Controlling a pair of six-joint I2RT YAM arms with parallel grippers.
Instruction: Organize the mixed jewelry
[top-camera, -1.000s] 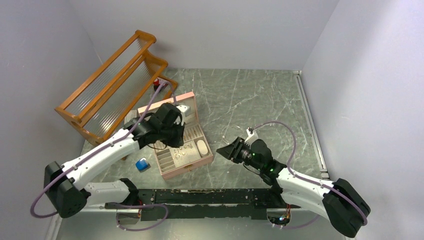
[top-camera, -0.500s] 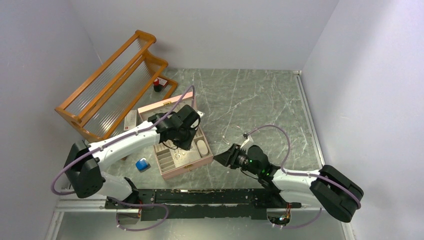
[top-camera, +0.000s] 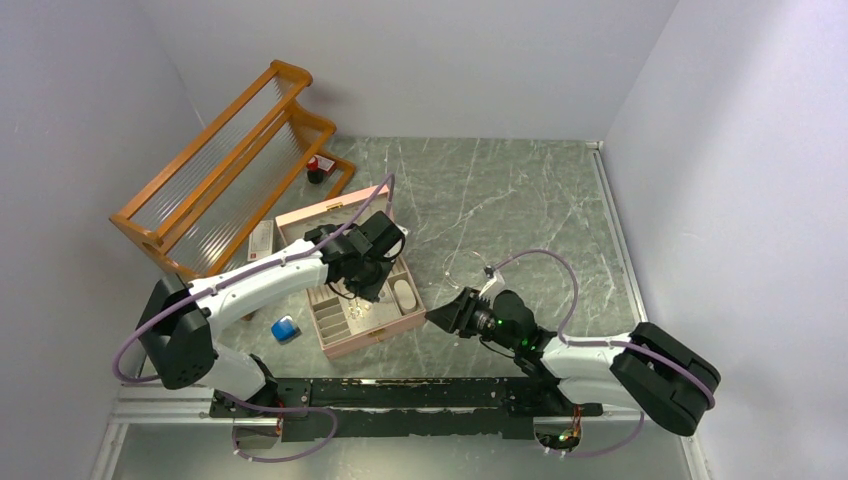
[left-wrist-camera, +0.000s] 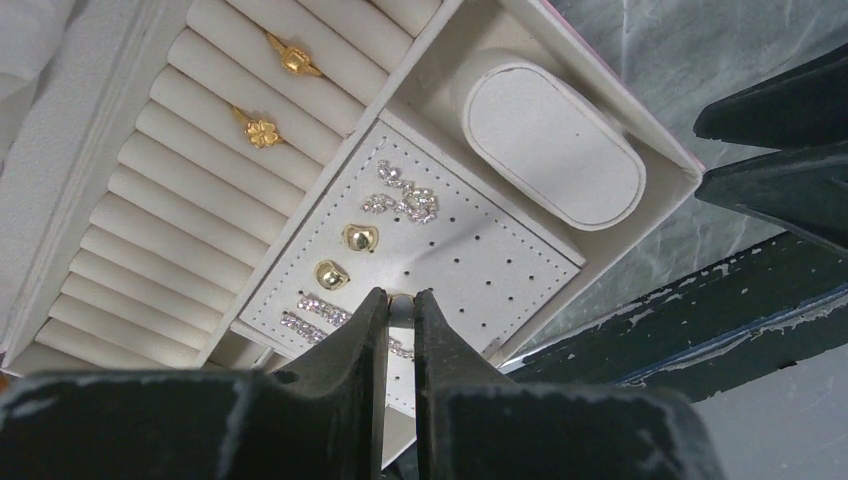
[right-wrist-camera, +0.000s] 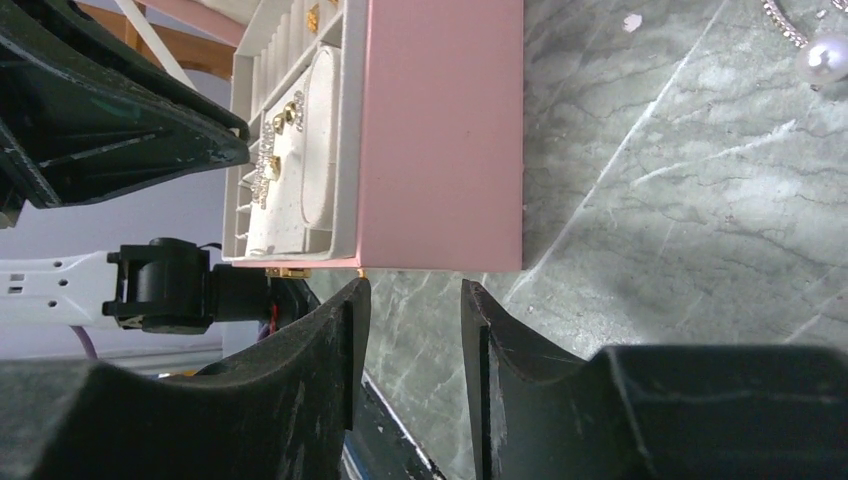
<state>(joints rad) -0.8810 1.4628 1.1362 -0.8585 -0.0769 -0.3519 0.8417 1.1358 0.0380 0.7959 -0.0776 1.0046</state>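
Left gripper (left-wrist-camera: 400, 297), nearly closed, is poised for placement over the earring pad (left-wrist-camera: 490, 272) in the box (right-wrist-camera: 440, 130); a held piece cannot be confirmed. Next, the hoop (top-camera: 448, 265) right of the box should be collected.

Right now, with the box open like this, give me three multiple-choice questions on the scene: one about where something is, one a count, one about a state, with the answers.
1. Where do the gold rings sit?
A) in the padded rows of the pink box
B) on the wooden rack
C) on the table

2. How many gold studs are on the holed panel?
A) none
B) two
C) five

3. How is the right tool?
A) shut on a ring
B) shut on the box wall
C) open and empty

Answers:
1 A, the left wrist view shows both rings tucked into the rows.
2 B, two gold studs sit side by side there.
3 C, its jaws stand apart with nothing between them.
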